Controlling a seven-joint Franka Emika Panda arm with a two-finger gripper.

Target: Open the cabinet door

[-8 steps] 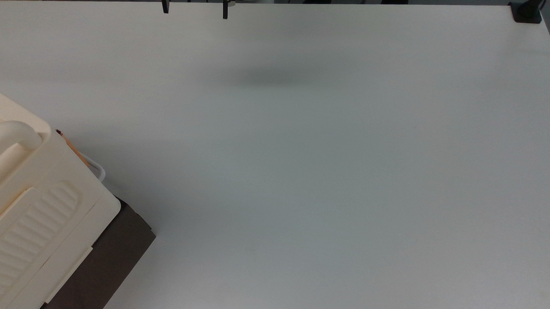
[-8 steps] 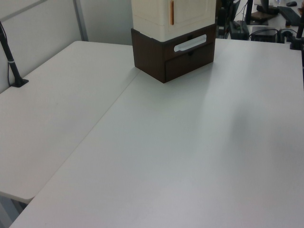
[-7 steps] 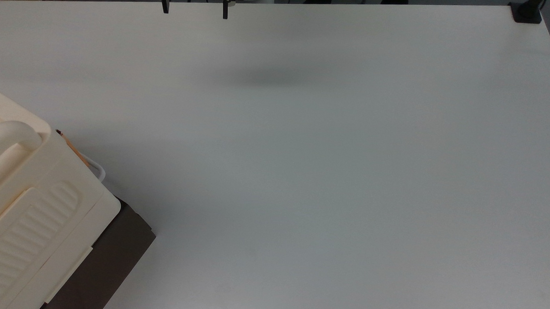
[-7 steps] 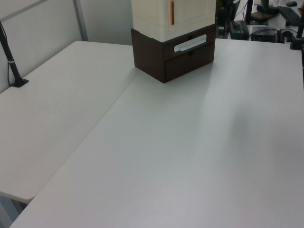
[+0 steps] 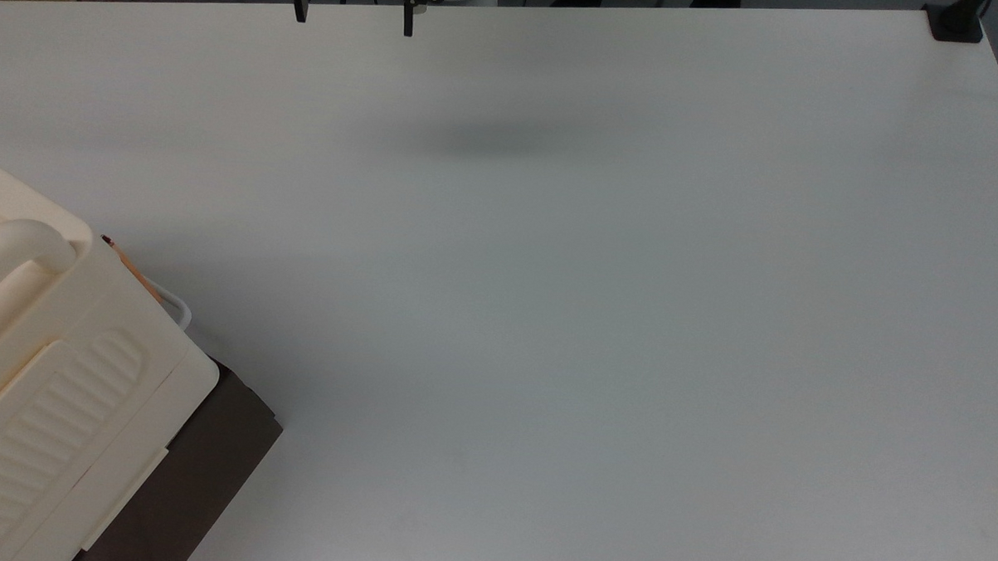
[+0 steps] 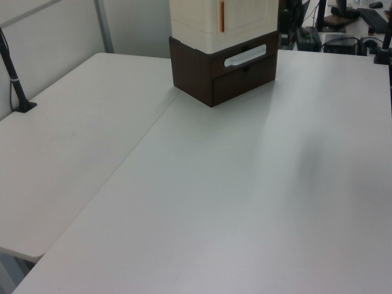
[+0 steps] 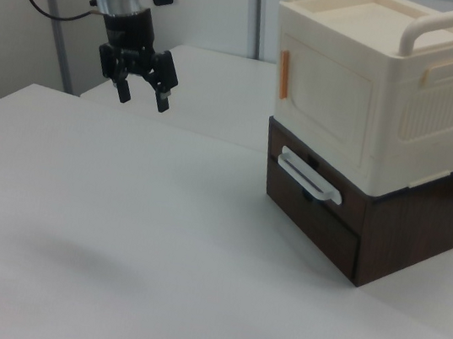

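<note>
A wide white table (image 7: 139,242) fills the foreground of the right view, bare and matte, with a soft shadow on its near part. A second white tabletop (image 6: 67,141) butts against it along a seam in the left view, with a black clamp post (image 6: 15,79) at its far edge. Behind the tables stand pale partition walls with grey metal uprights (image 7: 253,11).

On the right view's right, a cream plastic cabinet (image 7: 376,81) with two rounded top handles sits on a dark brown wooden drawer unit (image 7: 373,217) that carries a white bar handle (image 7: 310,178). The cabinet door (image 7: 326,99) is the flat cream panel with a raised rim on the cabinet's front face. It stands upright and shut, flush with the body, facing the open table, its long axis horizontal. An orange pull (image 7: 283,73) runs vertically along its short edge on the right view's left.

High up, the gripper (image 7: 142,95) hangs above the table, well apart from the cabinet, fingers pointing down and spread wide, holding nothing.
</note>
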